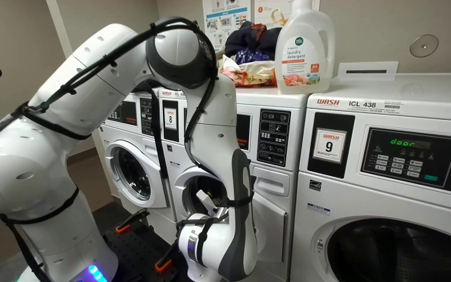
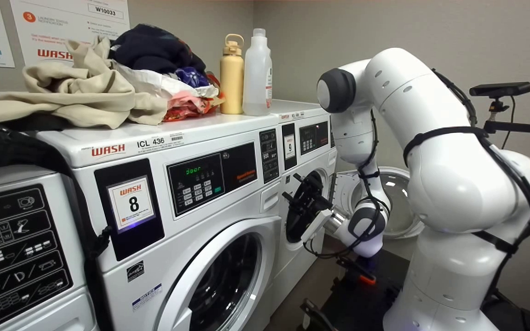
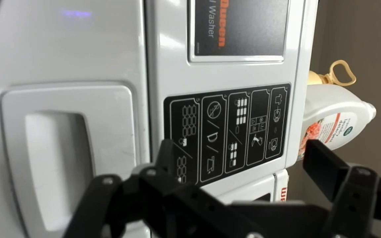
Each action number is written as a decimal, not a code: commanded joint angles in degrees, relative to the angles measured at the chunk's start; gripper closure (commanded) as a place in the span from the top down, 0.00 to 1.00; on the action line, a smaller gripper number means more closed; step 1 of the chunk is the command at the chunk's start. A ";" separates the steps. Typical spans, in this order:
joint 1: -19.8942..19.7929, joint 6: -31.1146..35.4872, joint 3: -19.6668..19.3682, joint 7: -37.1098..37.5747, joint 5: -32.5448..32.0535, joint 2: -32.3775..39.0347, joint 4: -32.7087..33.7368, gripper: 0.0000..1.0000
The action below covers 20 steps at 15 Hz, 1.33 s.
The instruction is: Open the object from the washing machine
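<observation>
Your black two-fingered end effector (image 3: 240, 147): spread, wrist view, lower right
White front-loading washer 8 (image 2: 173, 236): exterior view, lower left

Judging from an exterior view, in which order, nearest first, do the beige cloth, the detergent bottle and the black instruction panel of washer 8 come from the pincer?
From the pincer, in an exterior view:
1. Black instruction panel: front of washer 8, right end.
2. Detergent bottle: on top, near the right end.
3. Beige cloth: on top, toward the left.
</observation>
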 commanded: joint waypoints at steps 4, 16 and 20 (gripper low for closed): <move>-0.44 1.61 2.20 0.07 5.76 4.68 4.13 1.00; -0.53 5.91 7.55 1.73 14.23 12.89 14.82 1.00; -2.49 5.33 8.87 0.60 14.31 17.42 18.81 1.00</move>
